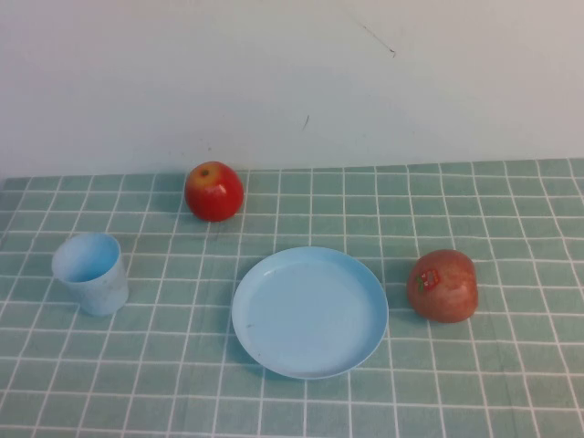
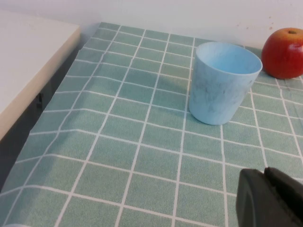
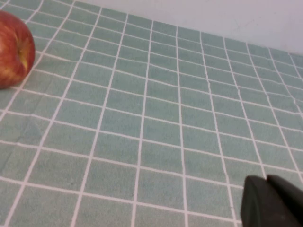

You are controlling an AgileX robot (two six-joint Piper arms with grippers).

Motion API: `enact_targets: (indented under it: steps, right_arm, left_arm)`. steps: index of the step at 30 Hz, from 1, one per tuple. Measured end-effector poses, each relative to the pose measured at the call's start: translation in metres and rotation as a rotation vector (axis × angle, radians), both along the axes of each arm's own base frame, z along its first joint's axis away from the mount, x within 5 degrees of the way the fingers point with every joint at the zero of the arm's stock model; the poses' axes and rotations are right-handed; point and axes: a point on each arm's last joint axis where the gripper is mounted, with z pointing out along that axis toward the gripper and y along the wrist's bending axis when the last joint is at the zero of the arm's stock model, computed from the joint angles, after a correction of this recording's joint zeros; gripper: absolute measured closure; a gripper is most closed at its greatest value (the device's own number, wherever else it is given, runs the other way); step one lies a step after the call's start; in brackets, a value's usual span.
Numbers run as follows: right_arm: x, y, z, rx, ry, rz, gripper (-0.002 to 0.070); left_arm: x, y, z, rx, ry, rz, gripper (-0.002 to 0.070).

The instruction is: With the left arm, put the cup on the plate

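Observation:
The light blue cup [image 1: 90,272] stands upright and empty at the left of the green checked cloth. It also shows in the left wrist view [image 2: 222,82]. The round light blue plate [image 1: 309,311] lies empty at the middle front. Neither arm shows in the high view. My left gripper [image 2: 264,174] is shut and empty, a short way from the cup. My right gripper [image 3: 266,180] is shut and empty over bare cloth.
A red apple [image 1: 214,191] sits behind the cup near the wall, also in the left wrist view [image 2: 284,52]. A second reddish apple [image 1: 443,286] with a sticker lies right of the plate, also in the right wrist view [image 3: 13,49]. A white ledge [image 2: 28,61] borders the cloth's left edge.

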Motion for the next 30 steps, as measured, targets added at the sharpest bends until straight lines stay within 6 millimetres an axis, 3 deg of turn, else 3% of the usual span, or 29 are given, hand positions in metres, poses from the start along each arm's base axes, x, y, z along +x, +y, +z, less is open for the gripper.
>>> enact_targets:
  steps: [30]
  right_arm:
    - [0.0, 0.0, 0.0, 0.0, 0.0, 0.0, 0.0678]
  left_arm:
    - [0.0006, -0.0002, 0.0019, 0.001, -0.022, -0.003, 0.0673]
